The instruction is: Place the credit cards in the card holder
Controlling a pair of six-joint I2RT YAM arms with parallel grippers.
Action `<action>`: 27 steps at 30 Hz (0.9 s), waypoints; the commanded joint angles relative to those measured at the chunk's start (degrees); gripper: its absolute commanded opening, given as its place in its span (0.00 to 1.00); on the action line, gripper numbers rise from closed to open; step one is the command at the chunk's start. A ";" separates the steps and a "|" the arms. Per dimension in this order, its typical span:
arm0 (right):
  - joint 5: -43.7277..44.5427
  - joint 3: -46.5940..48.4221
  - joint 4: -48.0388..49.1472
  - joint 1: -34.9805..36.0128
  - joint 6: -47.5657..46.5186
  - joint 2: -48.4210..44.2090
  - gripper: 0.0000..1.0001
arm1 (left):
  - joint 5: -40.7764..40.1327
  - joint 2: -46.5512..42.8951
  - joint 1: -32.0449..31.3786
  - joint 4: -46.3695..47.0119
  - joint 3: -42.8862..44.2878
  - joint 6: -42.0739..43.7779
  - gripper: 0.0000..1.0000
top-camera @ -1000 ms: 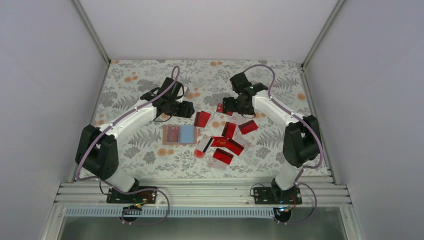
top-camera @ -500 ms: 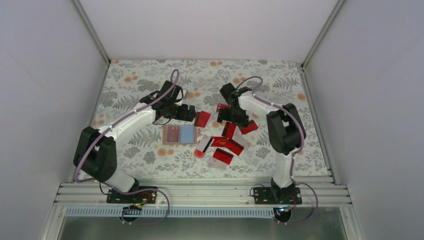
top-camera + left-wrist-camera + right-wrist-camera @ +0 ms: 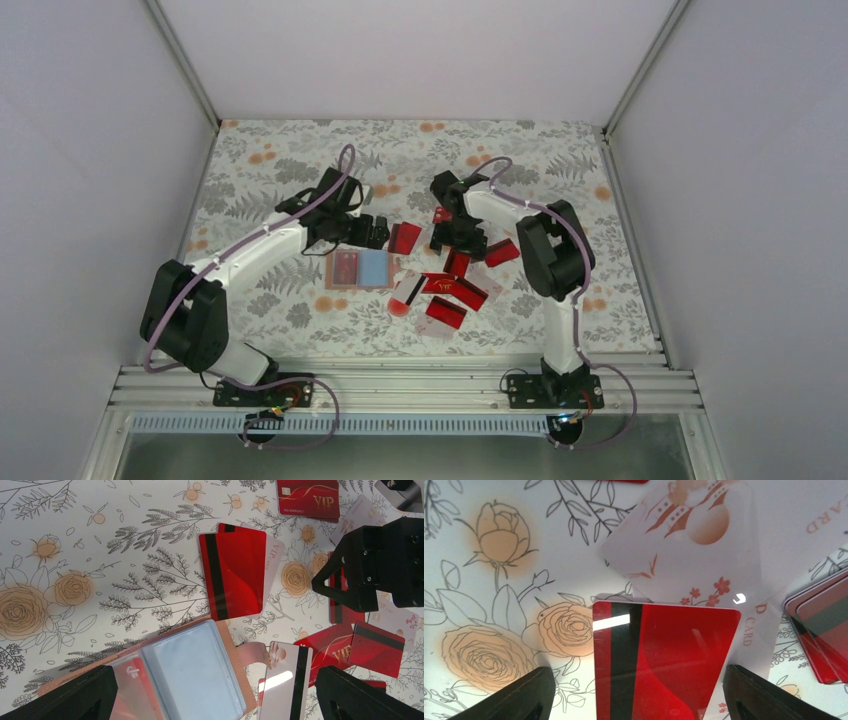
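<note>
Only up close: striped red card [image 3: 664,665] inside wide-parted right tool [image 3: 640,695]; left tool [image 3: 215,700] wide too.

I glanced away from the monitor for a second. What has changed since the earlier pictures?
The right arm folded in, bringing the right gripper nearer the bases, over a red striped card, open, not gripping. The left gripper eased nearer, over the card holder, open. The credit cards and holder stayed put.

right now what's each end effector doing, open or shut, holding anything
left end effector: open, holding nothing, above the card holder
right end effector: open, straddling a red card, not clamped on it
</note>
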 commanded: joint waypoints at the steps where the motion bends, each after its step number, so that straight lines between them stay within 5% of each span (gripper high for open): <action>1: -0.95 -0.08 -1.20 1.04 1.48 1.89 0.85 | -0.68 -0.79 -0.35 0.96 -0.65 1.63 0.99; 13: -1.54 -6.93 3.58 1.00 1.69 3.60 0.57 | -0.44 -1.13 -0.23 1.43 -1.80 2.53 0.98; 27: -1.56 -5.42 4.67 1.35 -1.97 -0.82 0.54 | -0.10 -2.49 -0.26 1.42 -2.18 2.26 0.98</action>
